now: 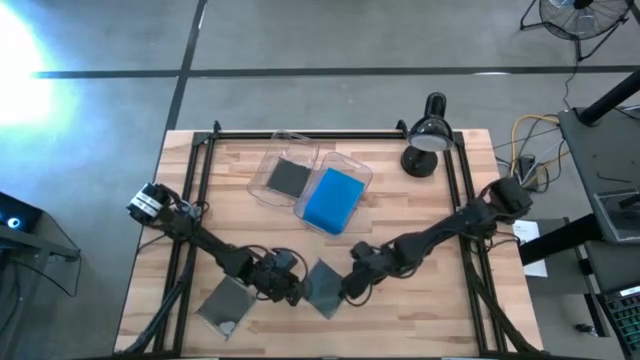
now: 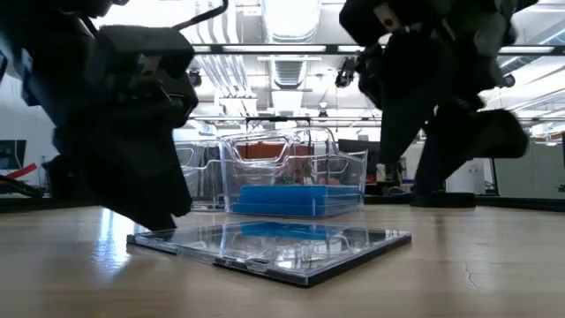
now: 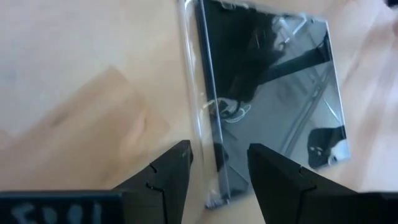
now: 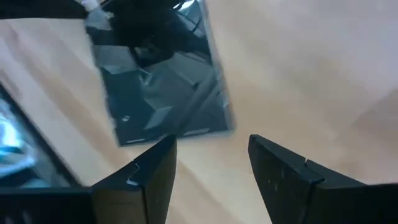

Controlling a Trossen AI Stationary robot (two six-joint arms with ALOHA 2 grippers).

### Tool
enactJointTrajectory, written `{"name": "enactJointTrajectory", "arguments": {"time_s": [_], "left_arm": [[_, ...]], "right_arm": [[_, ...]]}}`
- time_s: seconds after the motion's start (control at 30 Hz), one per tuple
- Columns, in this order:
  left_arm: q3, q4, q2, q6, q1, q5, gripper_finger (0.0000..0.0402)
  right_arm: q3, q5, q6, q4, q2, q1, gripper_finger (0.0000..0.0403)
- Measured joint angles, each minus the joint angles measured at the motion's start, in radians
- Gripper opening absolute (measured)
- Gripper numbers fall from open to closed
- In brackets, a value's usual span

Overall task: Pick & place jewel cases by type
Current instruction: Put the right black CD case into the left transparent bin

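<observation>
A dark jewel case (image 1: 322, 287) lies flat on the desk (image 1: 440, 300) between the left hand (image 1: 293, 293) and right hand (image 1: 347, 290), both with fingers parted and holding nothing, close at its opposite edges.

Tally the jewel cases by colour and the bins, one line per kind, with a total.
Dark cases: 3, one in the left bin, one between the tools, one near the table's front left.
Blue cases: 1 visible in the right bin; any stacked beneath cannot be told.
Clear bins: 2.
Total: 6.
</observation>
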Motion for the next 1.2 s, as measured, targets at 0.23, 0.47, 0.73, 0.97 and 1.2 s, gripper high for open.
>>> {"name": "enactJointTrajectory", "arguments": {"time_s": [0.23,0.47,0.73,0.97,1.2], "left_arm": [[-0.001,-0.002,0.007,0.095,0.037,-0.007,0.0147],[-0.001,0.021,0.031,0.116,0.041,0.017,0.0147],[-0.001,0.046,0.039,0.101,0.019,0.034,0.0147],[-0.002,0.044,0.039,0.086,-0.018,0.036,0.0147],[-0.004,0.038,0.039,0.014,-0.053,0.073,0.0147]], "right_arm": [[0.0,-0.001,0.161,0.068,0.037,0.049,0.0196],[0.0,0.0,0.238,0.163,0.126,0.057,0.0196],[0.002,0.052,0.243,0.176,0.137,0.05,0.0196],[0.011,0.089,0.135,0.215,0.14,0.005,0.0196],[0.014,0.177,0.056,0.218,0.106,-0.011,0.0196]]}}
